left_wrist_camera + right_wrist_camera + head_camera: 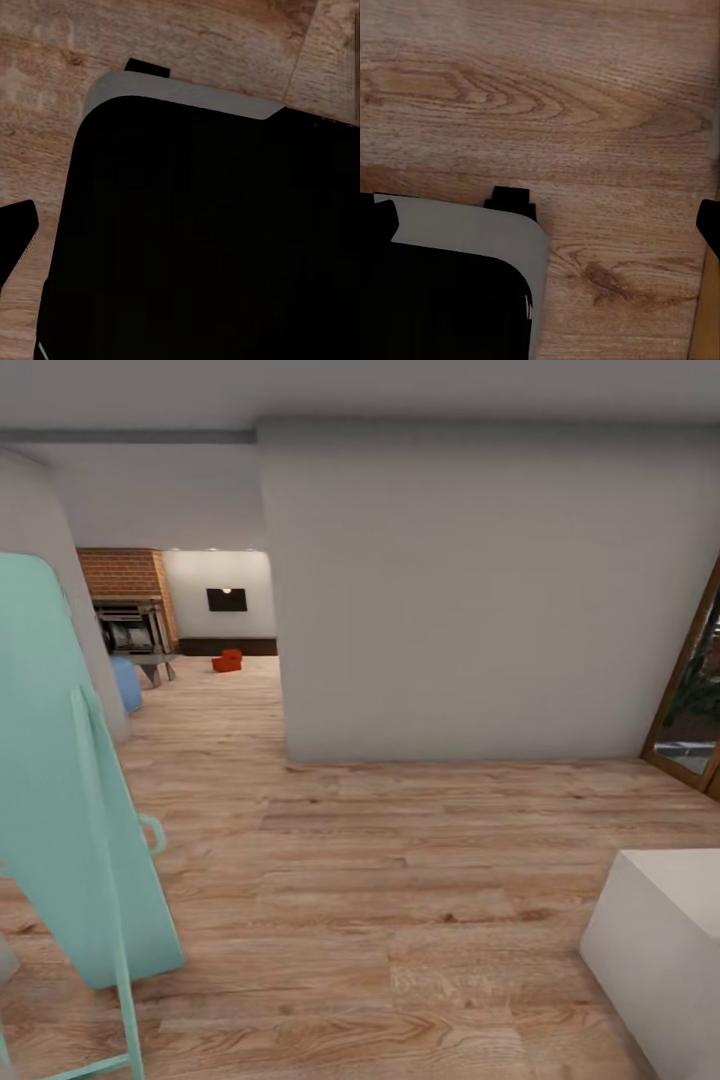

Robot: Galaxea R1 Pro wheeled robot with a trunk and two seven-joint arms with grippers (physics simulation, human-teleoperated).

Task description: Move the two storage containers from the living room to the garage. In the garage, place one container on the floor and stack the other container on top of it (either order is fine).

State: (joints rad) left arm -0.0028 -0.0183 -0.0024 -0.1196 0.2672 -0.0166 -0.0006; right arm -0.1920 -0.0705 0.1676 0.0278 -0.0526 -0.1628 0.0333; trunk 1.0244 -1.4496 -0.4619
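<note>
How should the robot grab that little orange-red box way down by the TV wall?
The storage containers sit far off on the wood floor, too small here to show rims or tilt. Judging by an open-topped bin, a pincer would likely do best coming down from above and pinching one top rim wall. The robot must first drive down the passage left of the white wall.

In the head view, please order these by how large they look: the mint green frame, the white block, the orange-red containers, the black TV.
1. mint green frame
2. white block
3. Orange-red containers and black TV: similar, both far away, so unranked.
</note>
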